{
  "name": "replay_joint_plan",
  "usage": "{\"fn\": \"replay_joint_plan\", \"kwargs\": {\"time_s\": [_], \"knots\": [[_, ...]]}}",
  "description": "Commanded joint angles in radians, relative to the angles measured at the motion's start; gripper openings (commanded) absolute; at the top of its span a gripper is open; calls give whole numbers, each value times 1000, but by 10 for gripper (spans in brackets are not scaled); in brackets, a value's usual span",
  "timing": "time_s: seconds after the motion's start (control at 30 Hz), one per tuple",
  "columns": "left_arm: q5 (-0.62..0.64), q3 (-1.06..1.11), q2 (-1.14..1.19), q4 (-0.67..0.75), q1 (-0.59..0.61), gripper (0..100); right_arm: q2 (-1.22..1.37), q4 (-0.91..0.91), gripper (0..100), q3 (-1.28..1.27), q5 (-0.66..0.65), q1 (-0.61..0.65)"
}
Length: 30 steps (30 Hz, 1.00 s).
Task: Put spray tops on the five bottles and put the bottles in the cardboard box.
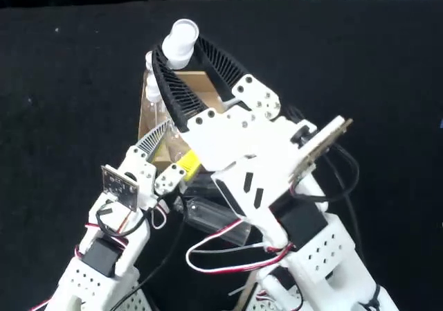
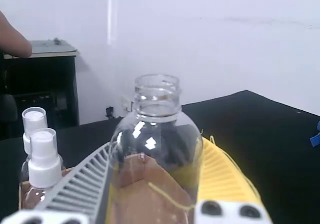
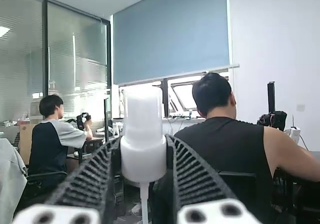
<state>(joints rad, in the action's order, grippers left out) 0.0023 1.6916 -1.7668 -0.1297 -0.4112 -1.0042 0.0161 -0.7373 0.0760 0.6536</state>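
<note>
Our left gripper (image 2: 156, 146) pinches the open bottle (image 2: 156, 97) upright at the near end of the box (image 1: 145, 120), so that its neck faces up. Our right gripper (image 3: 143, 140) clamps a spray top (image 3: 142, 114) high above, tube down; we judge it is ready to be lowered in. Two capped bottles (image 2: 42, 156) stand in the box.

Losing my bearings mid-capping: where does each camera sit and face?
High view: fixed overhead, looks down on the table; both arms, left gripper, right gripper.
Left wrist view: on the left wrist, facing a wall across the table; fingers clamp the bottle.
Right wrist view: on the right wrist, facing level into the room; fingers grip the spray top.
Shared: spray top, in high and right wrist views.
</note>
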Motion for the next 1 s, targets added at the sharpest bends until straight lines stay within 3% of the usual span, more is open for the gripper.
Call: {"fn": "replay_joint_plan", "kwargs": {"time_s": [0.0,0.3,0.43,0.97], "knots": [[11,10,3,-18,-24,58,-1,31,11,12,-3,5],[5,5,-6,-64,-22,58,-58,-94,11,42,-3,5],[5,10,-6,26,28,58,-117,-183,11,77,-3,5],[11,10,-6,51,73,58,-82,-149,11,79,-5,5]]}}
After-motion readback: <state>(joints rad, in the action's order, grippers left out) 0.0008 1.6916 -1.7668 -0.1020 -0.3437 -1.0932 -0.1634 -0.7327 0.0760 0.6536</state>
